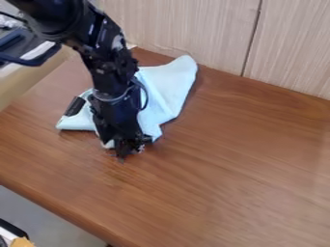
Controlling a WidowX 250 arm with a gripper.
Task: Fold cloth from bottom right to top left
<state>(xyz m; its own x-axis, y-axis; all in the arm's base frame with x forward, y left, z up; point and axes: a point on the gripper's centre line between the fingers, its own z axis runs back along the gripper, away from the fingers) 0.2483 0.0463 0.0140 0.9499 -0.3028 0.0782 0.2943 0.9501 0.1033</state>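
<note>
Your pale blue cloth (164, 91) lies on the table (238, 169), its left corner well out from the wall (187, 26); next, your gripper (129, 150) hangs by the cloth's edge away from the wall (clenched or released, you can't tell); rightward, another corner sits near the wall.

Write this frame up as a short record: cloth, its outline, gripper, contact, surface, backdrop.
cloth: light blue cloth, partly hidden behind the black arm
outline: irregular, one rounded corner towards the wall
gripper: black gripper, low at the cloth's near edge
contact: cannot tell whether it grips the cloth
surface: brown wood-grain table
backdrop: pale wood-grain wall
</note>
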